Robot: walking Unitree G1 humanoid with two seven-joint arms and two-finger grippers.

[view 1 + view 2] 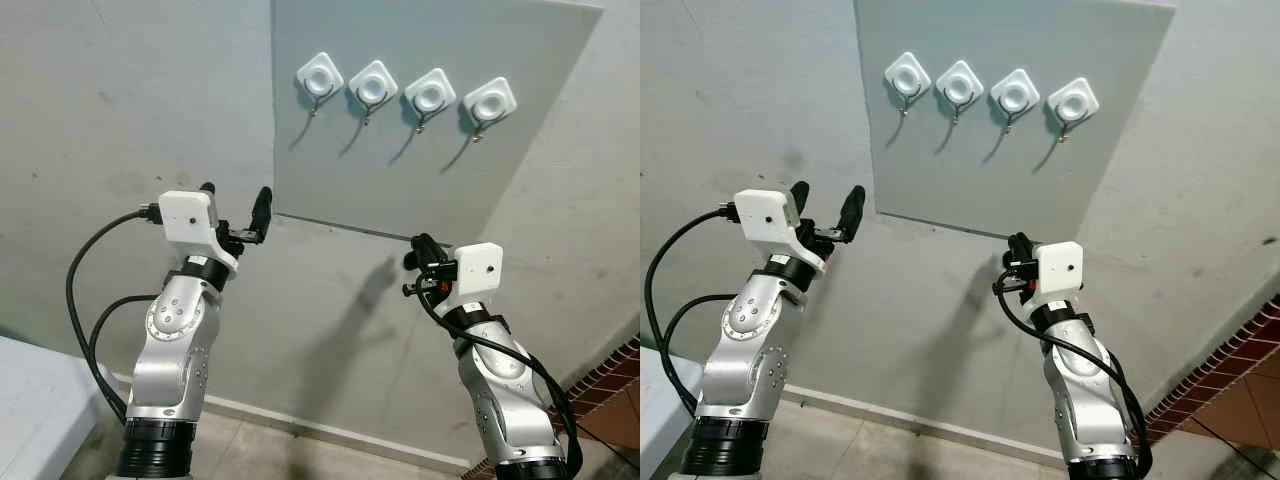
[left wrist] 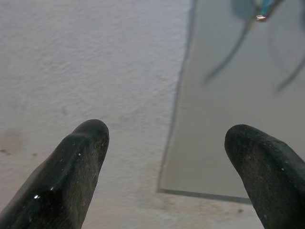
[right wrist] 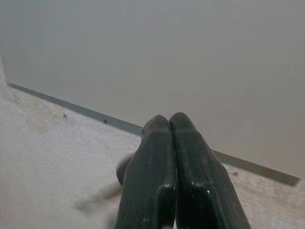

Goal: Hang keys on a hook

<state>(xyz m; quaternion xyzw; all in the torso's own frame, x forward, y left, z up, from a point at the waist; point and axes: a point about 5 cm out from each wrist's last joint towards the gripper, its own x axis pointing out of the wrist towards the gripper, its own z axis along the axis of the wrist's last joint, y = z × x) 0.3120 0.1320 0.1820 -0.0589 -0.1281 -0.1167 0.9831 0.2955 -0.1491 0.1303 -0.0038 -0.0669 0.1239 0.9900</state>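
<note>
Four white hooks hang in a row on a grey panel (image 1: 420,170) on the wall; the leftmost hook (image 1: 320,75) and the rightmost hook (image 1: 490,100) each carry a small metal prong. My left gripper (image 1: 236,192) is raised beside the panel's lower left corner, open, with nothing between its fingers (image 2: 78,157). My right gripper (image 1: 418,243) is held up just below the panel's lower edge. It is shut, its fingertips (image 3: 157,138) pressed together with nothing visible between them. Both grippers are well below the hooks.
The wall around the panel is bare grey plaster. A white surface (image 1: 30,400) sits at the lower left, red brickwork (image 1: 610,385) at the lower right. A pale skirting (image 1: 300,425) runs along the tiled floor. A black cable (image 1: 75,300) loops off my left arm.
</note>
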